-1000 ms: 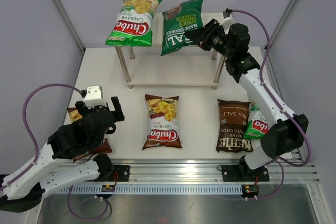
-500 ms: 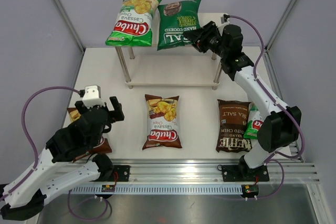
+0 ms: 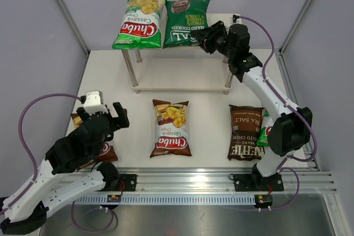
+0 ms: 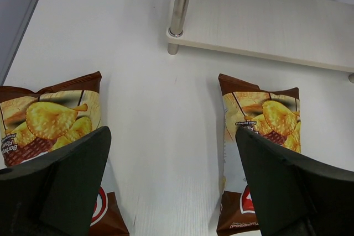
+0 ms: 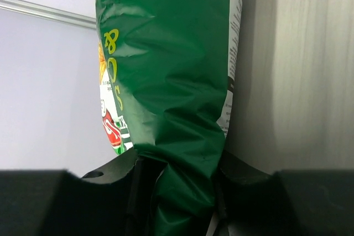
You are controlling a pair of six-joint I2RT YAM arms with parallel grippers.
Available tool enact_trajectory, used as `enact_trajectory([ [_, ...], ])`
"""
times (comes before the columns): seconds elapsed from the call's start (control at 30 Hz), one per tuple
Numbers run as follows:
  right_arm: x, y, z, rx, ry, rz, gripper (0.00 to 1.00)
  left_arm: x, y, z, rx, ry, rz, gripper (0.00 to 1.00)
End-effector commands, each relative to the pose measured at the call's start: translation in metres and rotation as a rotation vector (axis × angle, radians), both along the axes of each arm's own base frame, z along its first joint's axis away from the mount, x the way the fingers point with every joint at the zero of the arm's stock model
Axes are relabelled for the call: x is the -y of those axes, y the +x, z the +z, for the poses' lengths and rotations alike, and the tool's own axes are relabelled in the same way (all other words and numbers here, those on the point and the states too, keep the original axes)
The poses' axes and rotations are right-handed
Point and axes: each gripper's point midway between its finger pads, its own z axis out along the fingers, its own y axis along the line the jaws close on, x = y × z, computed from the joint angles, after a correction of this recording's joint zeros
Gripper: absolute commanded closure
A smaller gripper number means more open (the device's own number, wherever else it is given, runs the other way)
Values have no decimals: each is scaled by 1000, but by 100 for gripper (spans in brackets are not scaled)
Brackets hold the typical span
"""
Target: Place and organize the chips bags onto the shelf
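Right wrist view: the dark-green bag (image 5: 166, 81), lying on the top board of the shelf (image 5: 298, 81), is pinched at its crimped end seam by the right gripper (image 5: 177, 186), judged the best hold for such light, slippery, crushable foil, while the left gripper (image 4: 171, 142) is spread wide.

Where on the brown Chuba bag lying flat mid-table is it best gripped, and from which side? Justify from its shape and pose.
The brown Chuba bag lies flat and puffed in the middle, likely too broad for the jaws. Its thin crimped seam at the near end suits a pinch, approached low from the arms' side. The right gripper holds the dark-green REAL bag by an end seam.
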Motion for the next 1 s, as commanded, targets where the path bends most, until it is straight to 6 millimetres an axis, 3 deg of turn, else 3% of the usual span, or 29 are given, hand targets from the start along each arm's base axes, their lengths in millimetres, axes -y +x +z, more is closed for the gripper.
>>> enact_trajectory([
  [0.0, -5, 7, 11, 6, 10, -18, 59, 3, 2, 4, 20, -17, -9, 1],
  [0.3, -12, 8, 11, -16, -24, -3, 54, 3, 2, 2, 19, -17, -12, 1],
  [0.4, -9, 6, 11, -11, -46, -7, 47, 2, 1, 3, 24, -25, -14, 1],
  [0.53, 1, 4, 11, -17, -126, -39, 31, 3, 1, 3, 24, -25, -17, 1],
  [0.87, 35, -9, 8, -34, -337, -128, 13, 4, 1, 2, 24, -28, -23, 1],
  [0.97, 49, -15, 9, -36, -382, -161, 11, 5, 1, 2, 23, -27, -24, 1],
])
